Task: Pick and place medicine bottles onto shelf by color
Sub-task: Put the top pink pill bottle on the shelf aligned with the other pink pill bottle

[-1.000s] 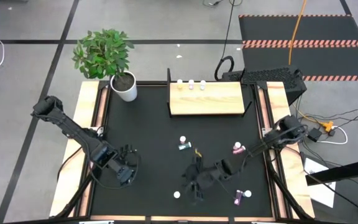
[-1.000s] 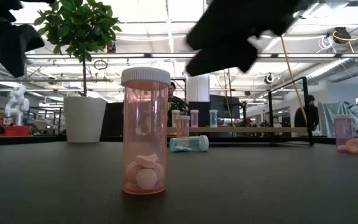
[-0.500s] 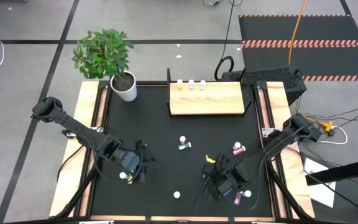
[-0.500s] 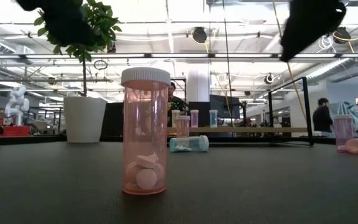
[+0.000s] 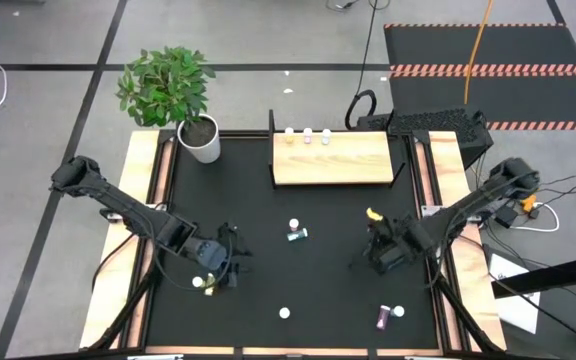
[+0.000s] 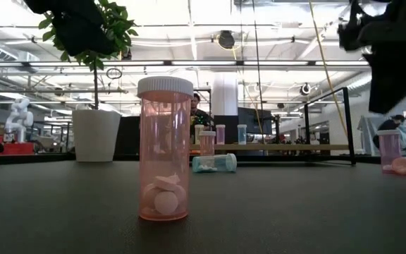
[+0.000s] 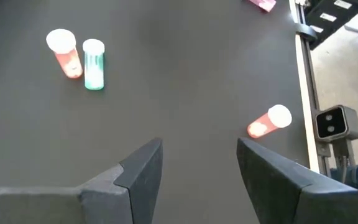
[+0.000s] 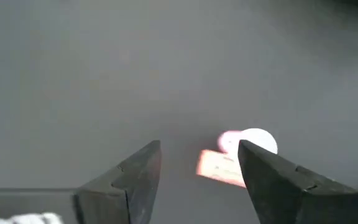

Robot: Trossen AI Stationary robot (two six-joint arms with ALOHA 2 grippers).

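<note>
On the black surface (image 5: 268, 215), the left gripper (image 5: 230, 272) hovers with fingers apart and empty near a fallen bottle (image 5: 202, 283), loose medicine bottles (image 5: 295, 233) lie mid-surface before the shelf (image 5: 333, 158), and the right gripper (image 5: 373, 252) hangs parted, empty.

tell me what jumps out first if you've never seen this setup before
Seen from table height, a pink bottle with a white cap stands upright close to the camera, pills visible at its bottom. From above, the light-wood shelf at the table's far edge carries three small bottles along its back, and a leafy potted plant stands at the far left corner.
</note>
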